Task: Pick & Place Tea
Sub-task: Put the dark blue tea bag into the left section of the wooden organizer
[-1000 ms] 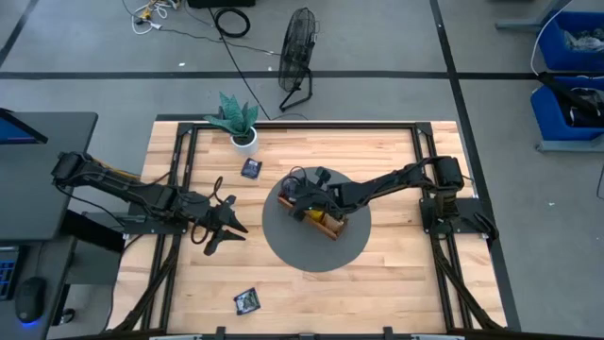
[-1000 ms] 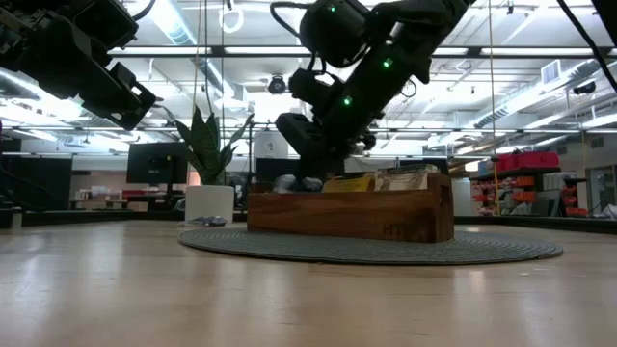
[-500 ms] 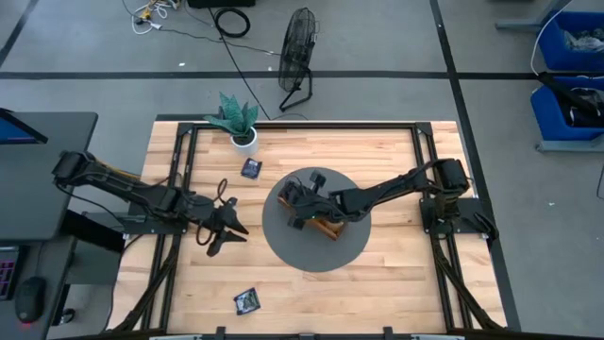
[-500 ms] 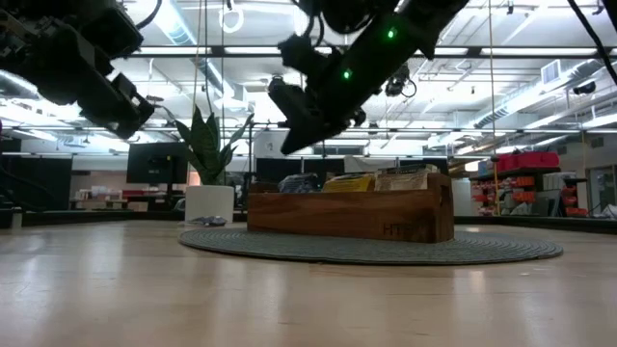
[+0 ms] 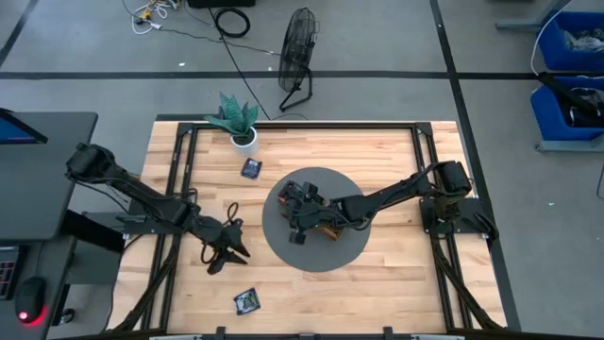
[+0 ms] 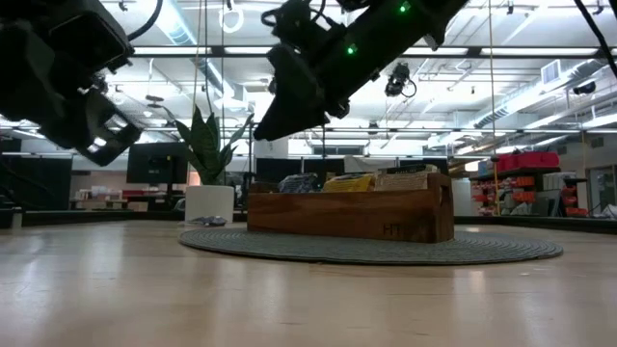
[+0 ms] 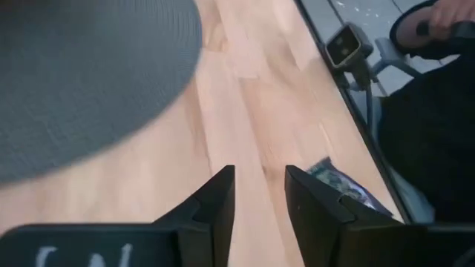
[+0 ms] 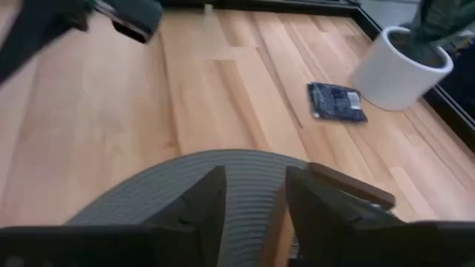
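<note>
Below my right gripper (image 5: 295, 227), the long wooden divided tray (image 6: 349, 214) sits on the round dark grey mat (image 5: 347, 247), with yellow and pale tea sachets (image 6: 378, 180) standing in its compartments. Fingers here stand slightly apart, nothing between them; gripper hangs over the tray's end, clear of it, above the mat.

Ahead of these fingers, out on the bare wooden table (image 5: 387, 151): one dark blue square tea sachet (image 8: 336, 101) lying flat, just beside the white pot (image 8: 401, 69) of the green spiky plant (image 5: 233, 115).

Over by my left gripper (image 5: 226, 253): it hovers above bare wood, off the mat's edge. Fingers (image 7: 219, 200) apart with a narrow gap, empty. Just beyond their tips, near the table's edge, a second dark sachet (image 7: 338, 187) with a greenish print lies flat, untouched. Past that edge, a person's hand (image 7: 449, 12) shows on something dark.
</note>
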Motion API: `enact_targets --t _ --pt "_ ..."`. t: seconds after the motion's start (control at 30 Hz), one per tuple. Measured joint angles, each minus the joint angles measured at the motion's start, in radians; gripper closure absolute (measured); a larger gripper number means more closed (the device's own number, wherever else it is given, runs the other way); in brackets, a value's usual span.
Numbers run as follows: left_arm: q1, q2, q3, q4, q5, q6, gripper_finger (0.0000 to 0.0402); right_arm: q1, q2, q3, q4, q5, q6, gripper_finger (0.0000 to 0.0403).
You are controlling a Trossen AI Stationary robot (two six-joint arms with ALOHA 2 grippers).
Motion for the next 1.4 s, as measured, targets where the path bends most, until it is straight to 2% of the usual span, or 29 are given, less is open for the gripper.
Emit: enact_targets --t 0.23,0.4,0.57,0.77,1.03,1.23,1.4 --pt "-0.085 0.074 0.000 0.033 -0.020 -0.151 0.0250 0.029 0.000 0.000 -0.029 0.008 0.004 0.0220" --pt "-0.148 0.137 0.005 0.149 -0.050 -0.179 0.0215 0.053 0.000 0.000 -0.033 0.008 0.022 0.0216" --pt "-0.209 0.216 0.073 0.148 -0.061 -0.201 0.0187 0.083 0.000 0.000 -0.079 0.039 0.043 0.0215" --pt "-0.248 0.352 0.172 0.015 -0.086 -0.202 0.0188 0.124 0.000 -0.001 -0.128 0.129 0.077 0.0215" --pt "-0.279 0.476 0.247 -0.015 -0.097 -0.263 0.0201 0.156 0.000 -0.001 -0.145 0.157 0.097 0.0215" --pt "-0.298 0.515 0.276 -0.083 -0.148 -0.307 0.0203 0.161 0.000 -0.002 -0.163 0.199 0.110 0.0215" --pt "-0.306 0.516 0.309 -0.193 -0.213 -0.267 0.0203 0.162 0.000 -0.002 -0.171 0.211 0.112 0.0215"
